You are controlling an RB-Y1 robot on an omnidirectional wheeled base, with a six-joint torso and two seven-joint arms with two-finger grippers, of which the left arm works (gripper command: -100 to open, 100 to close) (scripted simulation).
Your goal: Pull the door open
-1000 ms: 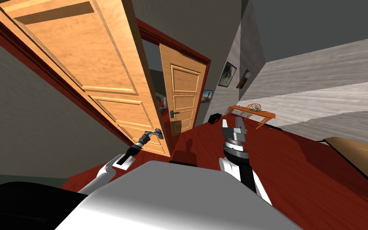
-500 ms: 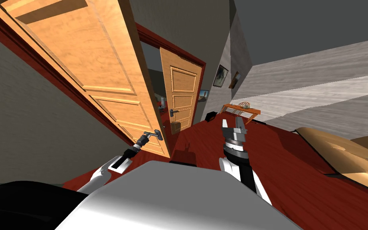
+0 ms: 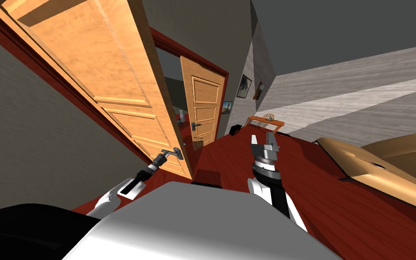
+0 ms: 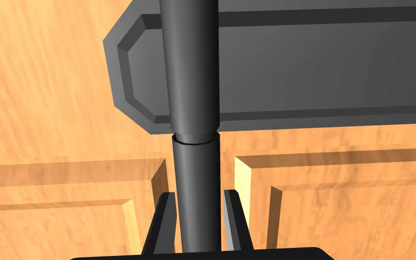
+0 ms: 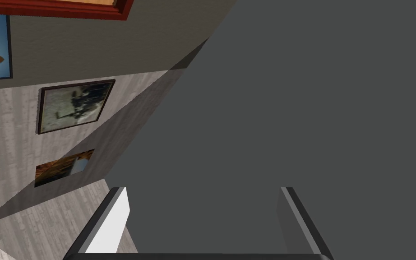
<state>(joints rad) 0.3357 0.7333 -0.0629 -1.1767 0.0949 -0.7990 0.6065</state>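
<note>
The wooden door (image 3: 112,90) stood partly open. Its dark lever handle (image 4: 193,113) sat low on the door, near its free edge. The left gripper (image 3: 163,156) pinched that handle, one finger pressed on each side of the bar, just out from the grey backplate (image 4: 293,67) on the door. Pulling well would likely mean a firm squeeze and drawing back along the door's arc, not straight, so the bar would not slip out. Right of the door, the right gripper (image 3: 262,140) hung with fingers spread, holding nothing.
</note>
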